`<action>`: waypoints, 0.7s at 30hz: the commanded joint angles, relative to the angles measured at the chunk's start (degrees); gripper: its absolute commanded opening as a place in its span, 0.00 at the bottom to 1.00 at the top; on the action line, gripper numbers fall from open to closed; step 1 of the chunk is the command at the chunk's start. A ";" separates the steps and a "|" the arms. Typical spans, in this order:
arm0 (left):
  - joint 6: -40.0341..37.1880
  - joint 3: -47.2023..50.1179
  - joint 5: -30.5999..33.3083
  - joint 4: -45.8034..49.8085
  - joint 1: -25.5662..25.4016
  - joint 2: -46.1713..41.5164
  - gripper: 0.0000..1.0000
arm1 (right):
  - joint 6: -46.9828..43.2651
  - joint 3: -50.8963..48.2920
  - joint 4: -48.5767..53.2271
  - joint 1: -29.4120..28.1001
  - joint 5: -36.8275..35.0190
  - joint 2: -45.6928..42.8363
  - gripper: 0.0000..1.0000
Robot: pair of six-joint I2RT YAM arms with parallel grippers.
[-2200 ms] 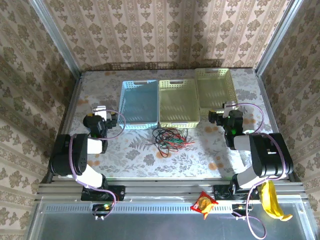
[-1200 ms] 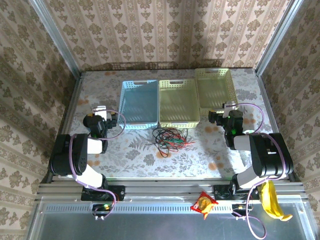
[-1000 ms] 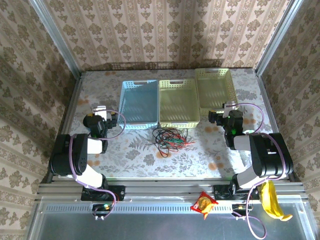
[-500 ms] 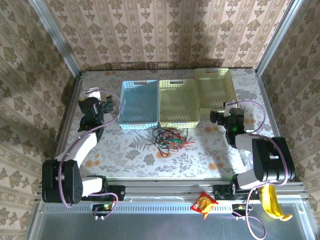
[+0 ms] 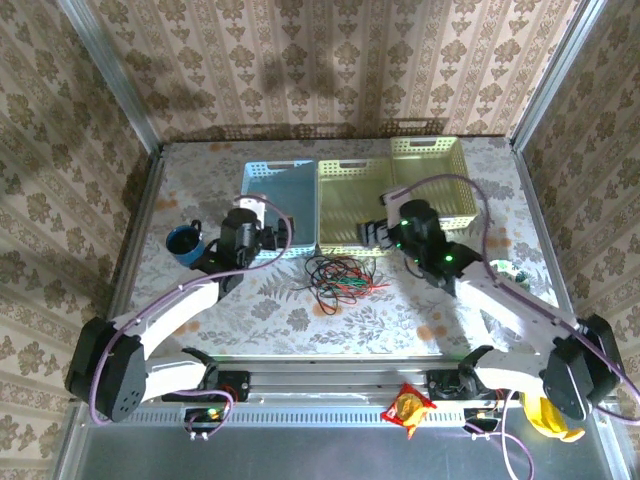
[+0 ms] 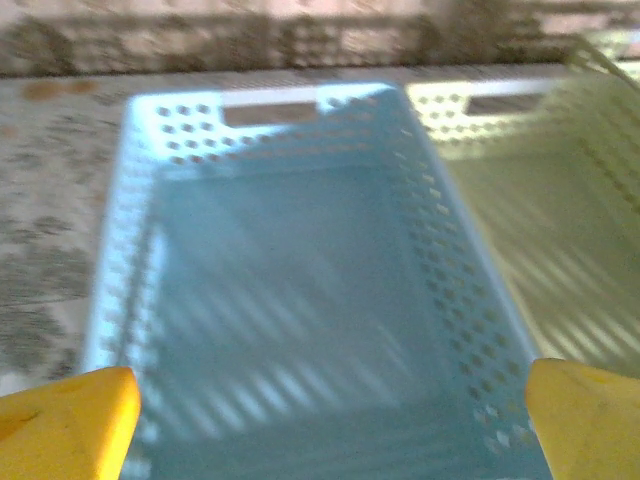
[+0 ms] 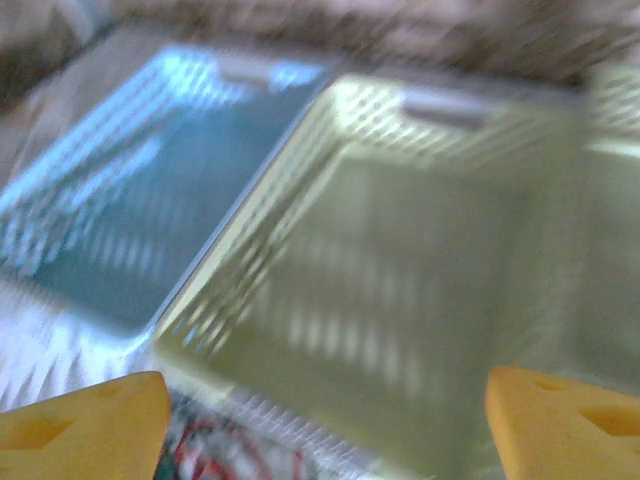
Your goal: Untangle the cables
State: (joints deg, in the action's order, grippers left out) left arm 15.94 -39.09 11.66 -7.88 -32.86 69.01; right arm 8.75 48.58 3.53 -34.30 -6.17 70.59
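The cables [image 5: 340, 278] lie in one tangled heap of thin black, red and dark green strands on the table, just in front of the baskets. A blurred bit of red strand [image 7: 215, 458] shows at the bottom of the right wrist view. My left gripper [image 5: 258, 238] hovers left of the heap, over the near end of the blue basket [image 5: 280, 200], open and holding nothing. My right gripper [image 5: 376, 234] hovers above the heap's right side, at the near edge of the middle yellow-green basket [image 5: 357, 203], open too. Yellow fingertips [image 6: 70, 420] [image 7: 90, 420] stand wide apart in both wrist views.
A second yellow-green basket [image 5: 432, 175] stands at the back right. A dark blue cup [image 5: 184, 241] sits at the left of the table. A small green-and-white object [image 5: 512, 270] lies at the right. Below the table edge are a snack packet [image 5: 408, 407] and a banana [image 5: 548, 408].
Both arms have unfolded from the table's sides and swung inward toward the heap. The left arm's move uncovered the dark blue cup. The cables have not moved.
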 commanded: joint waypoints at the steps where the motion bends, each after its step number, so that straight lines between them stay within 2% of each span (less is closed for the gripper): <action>1: 3.84 -0.78 -2.19 2.55 -2.21 1.79 1.00 | -3.88 3.51 10.56 -5.17 4.12 4.84 0.79; 6: 4.81 0.18 1.29 6.30 -7.58 2.35 0.98 | -6.52 5.09 11.32 -10.65 -1.01 11.85 0.69; 13: 6.52 1.89 1.13 9.29 -14.22 2.95 0.97 | -4.53 9.03 12.69 -10.76 -3.37 18.36 0.57; 16: 4.77 1.33 1.09 10.41 -16.27 3.75 0.97 | -4.63 8.73 12.06 -10.60 -3.91 18.46 0.51; 21: 0.76 -0.95 -3.00 11.31 -17.91 7.82 0.97 | -3.79 8.32 12.11 -9.73 -3.12 18.36 0.47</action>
State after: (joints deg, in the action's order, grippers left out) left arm 19.62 -38.22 11.22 1.21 -49.87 74.78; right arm 4.54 55.83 14.94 -44.60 -8.49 88.86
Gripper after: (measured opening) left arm 0.968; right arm 0.473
